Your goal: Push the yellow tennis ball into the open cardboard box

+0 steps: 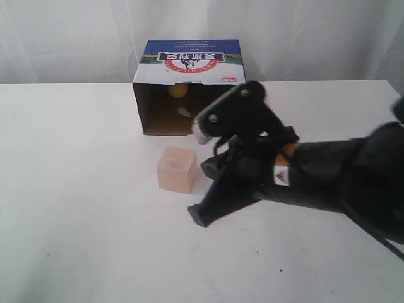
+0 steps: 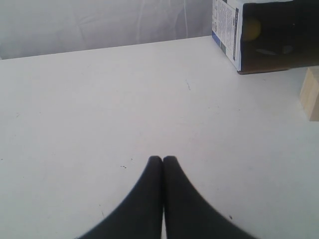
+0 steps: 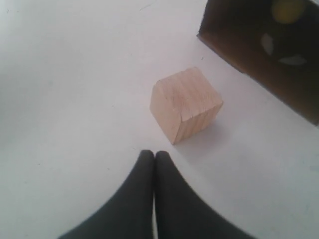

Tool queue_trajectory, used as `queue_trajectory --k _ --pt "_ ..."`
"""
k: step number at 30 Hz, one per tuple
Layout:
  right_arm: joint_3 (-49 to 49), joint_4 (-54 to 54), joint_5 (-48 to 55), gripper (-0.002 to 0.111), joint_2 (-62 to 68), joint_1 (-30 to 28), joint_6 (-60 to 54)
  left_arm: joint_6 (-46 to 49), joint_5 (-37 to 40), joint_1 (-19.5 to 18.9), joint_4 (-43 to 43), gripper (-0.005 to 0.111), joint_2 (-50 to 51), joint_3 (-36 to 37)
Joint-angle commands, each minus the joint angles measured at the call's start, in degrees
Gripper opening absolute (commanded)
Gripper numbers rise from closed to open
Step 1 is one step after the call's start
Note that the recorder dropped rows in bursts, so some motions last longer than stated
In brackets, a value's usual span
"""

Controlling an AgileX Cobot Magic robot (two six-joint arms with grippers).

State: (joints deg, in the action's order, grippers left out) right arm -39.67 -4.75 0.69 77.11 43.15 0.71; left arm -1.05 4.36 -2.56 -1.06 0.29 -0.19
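The open cardboard box [image 1: 189, 63] lies on its side at the back middle of the white table, with its dark opening facing forward. The yellow tennis ball [image 1: 178, 90] rests inside it, deep against the back; it also shows in the wrist views [image 2: 250, 29] [image 3: 288, 10]. My right gripper [image 1: 197, 216] is shut and empty. It hangs well above the table in front of the box, just right of the wooden cube. My left gripper [image 2: 162, 159] is shut on nothing over bare table, far from the box [image 2: 227, 30].
A pale wooden cube [image 1: 177, 168] stands in front of the box's mouth, close beyond the right fingertips [image 3: 185, 103]. The right arm's black body [image 1: 315, 177] stretches across the right half of the table. A white curtain hangs behind.
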Motion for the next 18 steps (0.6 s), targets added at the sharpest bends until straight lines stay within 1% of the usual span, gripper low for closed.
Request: queue_trajectory --k 1,6,10,18 --pt "7.0 0.3 -2.9 0.0 -9.0 -1.5 -0.7 0.0 0.0 0.5 -0.3 0.0 -0.3 0.2" --pt "11.3 0.1 -2.0 0.0 -17.5 -1.5 -0.1 0.0 0.0 0.5 -0.3 0.0 -0.3 0.2" --pt "16.7 0.2 -2.5 0.0 -23.3 -2.3 -0.1 0.0 0.0 0.5 -0.3 0.0 -0.3 0.2" --pt "27.2 0.2 -3.8 0.0 -31.8 -2.7 -0.1 0.0 0.0 0.5 -0.3 0.0 -0.3 0.2"
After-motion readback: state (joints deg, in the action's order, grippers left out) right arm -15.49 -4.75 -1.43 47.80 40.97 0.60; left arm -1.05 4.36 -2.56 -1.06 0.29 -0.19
